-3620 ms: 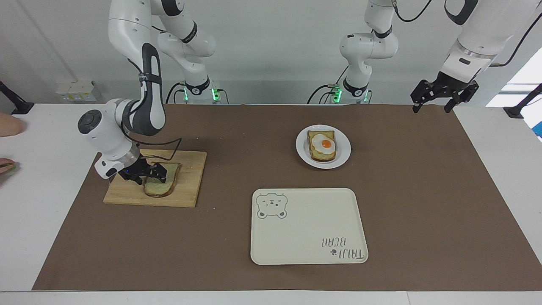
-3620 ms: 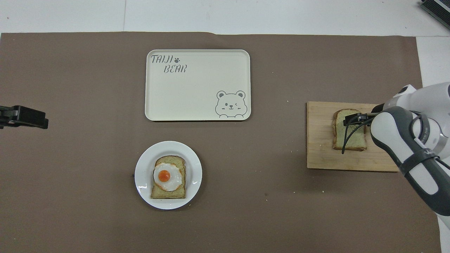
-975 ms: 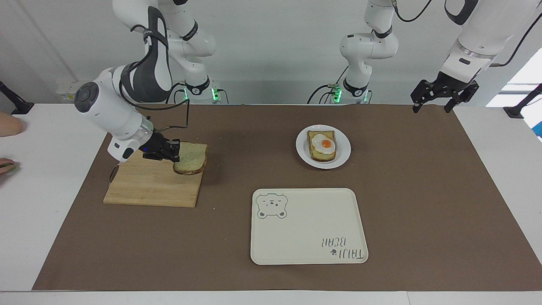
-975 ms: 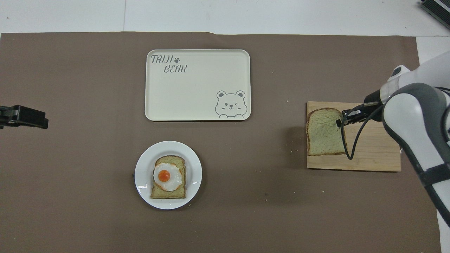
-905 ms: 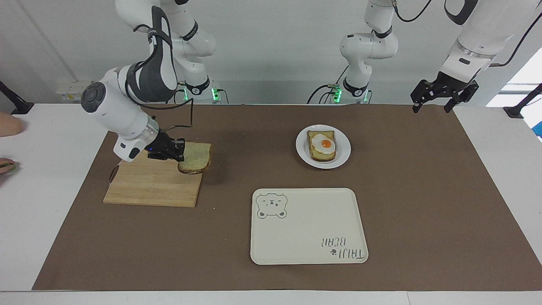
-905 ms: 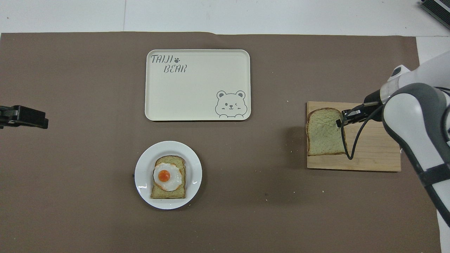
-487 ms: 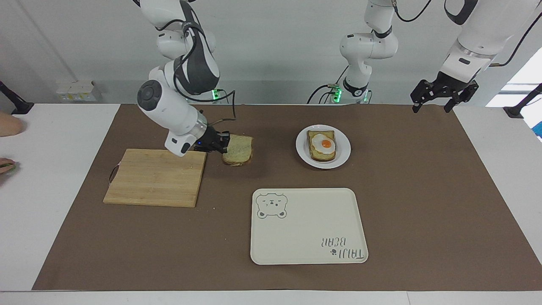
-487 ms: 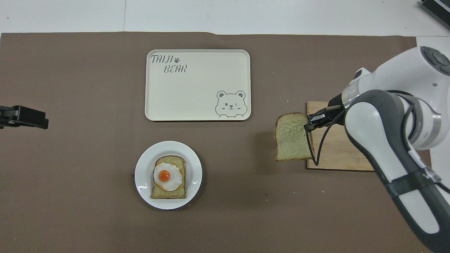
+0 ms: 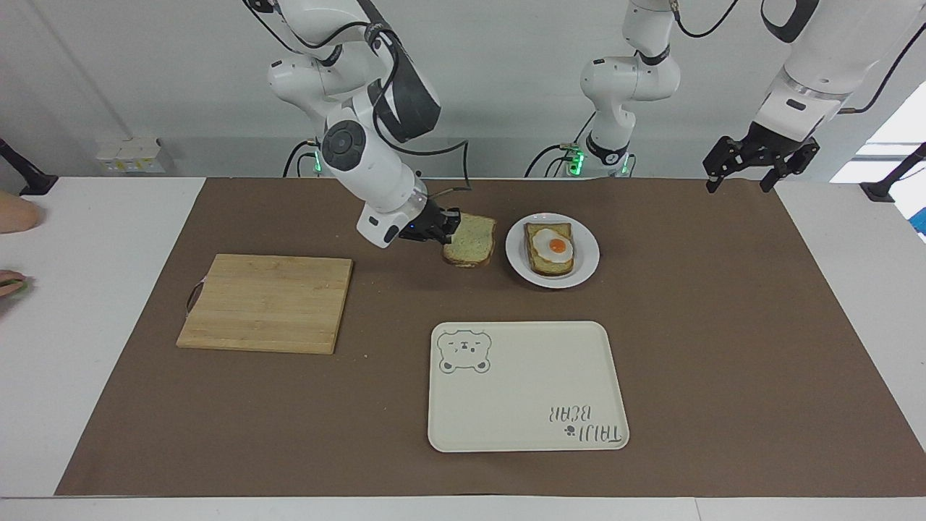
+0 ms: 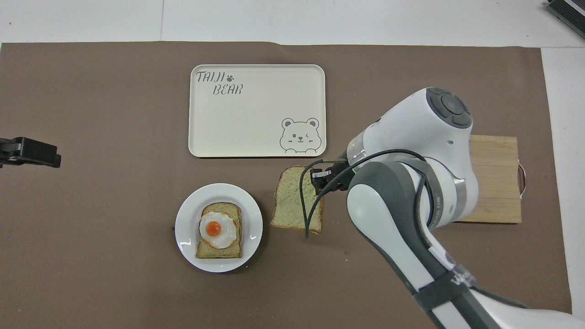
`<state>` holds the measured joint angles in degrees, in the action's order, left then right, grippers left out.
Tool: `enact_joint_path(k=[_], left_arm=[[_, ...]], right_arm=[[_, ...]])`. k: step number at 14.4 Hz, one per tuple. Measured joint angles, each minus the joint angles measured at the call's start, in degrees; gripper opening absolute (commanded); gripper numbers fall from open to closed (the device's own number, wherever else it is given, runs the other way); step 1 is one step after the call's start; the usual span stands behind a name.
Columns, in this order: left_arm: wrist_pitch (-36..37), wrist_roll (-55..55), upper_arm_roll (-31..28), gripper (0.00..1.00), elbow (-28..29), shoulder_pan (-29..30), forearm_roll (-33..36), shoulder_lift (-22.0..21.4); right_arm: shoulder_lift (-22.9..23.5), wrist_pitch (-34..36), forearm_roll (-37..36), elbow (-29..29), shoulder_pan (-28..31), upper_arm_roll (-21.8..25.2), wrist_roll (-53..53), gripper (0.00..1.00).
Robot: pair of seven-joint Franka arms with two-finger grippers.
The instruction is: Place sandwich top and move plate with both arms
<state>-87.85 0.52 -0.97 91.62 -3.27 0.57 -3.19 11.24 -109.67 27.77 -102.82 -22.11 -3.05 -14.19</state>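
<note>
While the right arm's black two-finger hand point(image 9: 443, 229) is pinching the plain pale brown-crusted bread slice point(image 9: 470, 239) by one edge in the air just beside the small round white plate point(image 9: 584, 266), the slice is risking sagging or slipping and landing askew on the egg-topped bread point(image 9: 552, 249); the left arm's hand point(image 9: 759, 165) is waiting open, raised at its own end of the tabletop.

Bright, even light fills both views, seemingly from overhead fixtures. Shadows are soft and short: a faint dark patch lies on the matte brown table cover point(image 9: 723, 347) under the plain slice of pale speckled bread point(image 9: 470, 241) held by the right arm's black two-finger gripper point(image 9: 450, 230), and a thin rim shadow hugs the small round white plate point(image 9: 587, 255) just beside it. The plate shows small glossy glints. A window patch at the facing view's edge is overexposed. Both views look sharp, without motion blur.
</note>
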Motion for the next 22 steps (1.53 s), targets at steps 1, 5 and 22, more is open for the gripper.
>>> enact_joint_path(k=[1,5,22], left_arm=[[0.0,0.0,-0.1,1.0,0.0,0.1,0.0,0.0],[0.0,0.0,0.0,1.0,0.0,0.1,0.0,0.0],[0.0,0.0,-0.1,1.0,2.1,0.8,-3.1,-0.1]], right_arm=[[0.2,-1.7,0.7,-0.3,-2.0,0.0,-1.8,0.0],[0.8,-7.4,4.6,-0.8,-8.1,-0.1,-4.3,0.0],[10.8,-24.4,4.9,-1.5,-20.3,0.0,-2.0,0.0]])
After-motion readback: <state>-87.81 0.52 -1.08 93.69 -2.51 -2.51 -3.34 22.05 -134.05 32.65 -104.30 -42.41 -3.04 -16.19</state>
